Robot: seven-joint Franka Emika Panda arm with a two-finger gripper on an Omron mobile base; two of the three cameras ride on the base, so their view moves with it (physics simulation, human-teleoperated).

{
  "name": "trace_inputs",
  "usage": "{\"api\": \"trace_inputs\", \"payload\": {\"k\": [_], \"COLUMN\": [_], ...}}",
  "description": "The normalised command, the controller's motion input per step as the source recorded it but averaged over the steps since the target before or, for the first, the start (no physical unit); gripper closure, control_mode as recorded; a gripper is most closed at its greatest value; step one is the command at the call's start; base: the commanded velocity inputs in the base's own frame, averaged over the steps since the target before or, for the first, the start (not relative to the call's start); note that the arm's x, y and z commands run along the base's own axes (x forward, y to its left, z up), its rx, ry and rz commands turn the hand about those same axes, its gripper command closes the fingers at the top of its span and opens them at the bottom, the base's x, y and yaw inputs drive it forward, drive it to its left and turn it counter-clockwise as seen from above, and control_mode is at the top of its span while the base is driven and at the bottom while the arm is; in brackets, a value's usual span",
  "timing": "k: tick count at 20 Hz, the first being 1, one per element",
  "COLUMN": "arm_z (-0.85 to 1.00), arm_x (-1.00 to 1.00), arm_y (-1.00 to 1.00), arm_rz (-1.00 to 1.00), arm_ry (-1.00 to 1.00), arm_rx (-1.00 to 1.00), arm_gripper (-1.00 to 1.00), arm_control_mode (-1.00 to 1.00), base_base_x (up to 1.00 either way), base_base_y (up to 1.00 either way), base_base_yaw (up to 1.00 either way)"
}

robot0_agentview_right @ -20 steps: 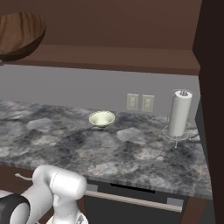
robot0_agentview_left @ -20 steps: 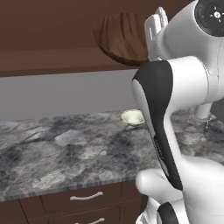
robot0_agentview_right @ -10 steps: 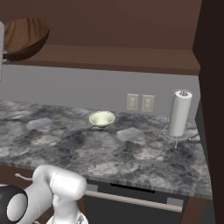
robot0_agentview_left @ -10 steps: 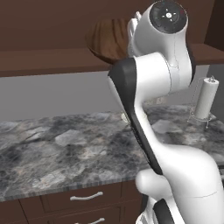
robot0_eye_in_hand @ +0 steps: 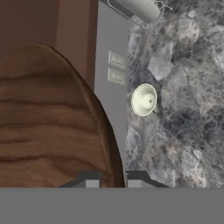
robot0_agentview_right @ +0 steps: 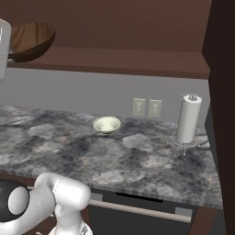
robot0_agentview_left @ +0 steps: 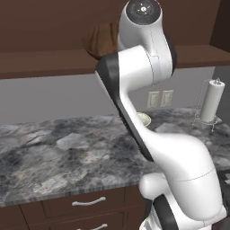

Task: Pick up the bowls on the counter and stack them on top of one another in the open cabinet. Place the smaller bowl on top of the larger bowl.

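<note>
The claw (robot0_eye_in_hand: 113, 178) is pinching the rim of the wood bowl (robot0_eye_in_hand: 52, 118), its two tips sitting close together on either side of the bowl's edge, so the bowl is spreading out just ahead of the claw and to one side of it. The bowl is riding high, level with the cabinet shelf (robot0_agentview_right: 114, 62) and over its edge, seemingly not yet resting on the board. To do this step well, I judge the claw should be carrying the bowl further in over the shelf, keeping it level, lowering it until its base is sitting flat, and only then letting go, leaving room above for the second bowl. The arm is reaching steeply upward, elbow bent out over the counter (robot0_agentview_left: 63, 157), wrist raised to shelf height. Far below and beyond the claw, the cream bowl (robot0_eye_in_hand: 144, 99) is sitting upright on the counter near the wall outlets (robot0_agentview_right: 147, 107), well apart from the paper towel holder (robot0_agentview_right: 188, 120).
</note>
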Motion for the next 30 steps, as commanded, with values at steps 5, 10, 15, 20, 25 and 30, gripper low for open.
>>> {"api": "trace_inputs", "payload": {"k": [5,10,15,20,25,30], "arm_z": [-0.12,-0.13,-0.09,-0.11,-0.1,-0.09], "arm_x": [0.41,0.46,0.47,0.48,0.48,0.49], "arm_y": [0.17,0.13,0.17,0.19,0.17,0.14], "arm_rz": [-0.04,-0.03,-0.03,-0.03,-0.02,-0.02], "arm_ry": [0.01,0.06,0.08,0.02,0.0,0.0], "arm_rx": [0.0,0.01,0.01,-0.01,-0.02,-0.01], "arm_gripper": [1.0,1.0,1.0,1.0,1.0,1.0], "arm_control_mode": [-1.0,-1.0,-1.0,-1.0,-1.0,-1.0], "base_base_x": [0.0,0.0,0.0,0.0,0.0,0.0], "base_base_y": [0.0,0.0,0.0,0.0,0.0,0.0], "base_base_yaw": [0.0,0.0,0.0,0.0,0.0,0.0]}}
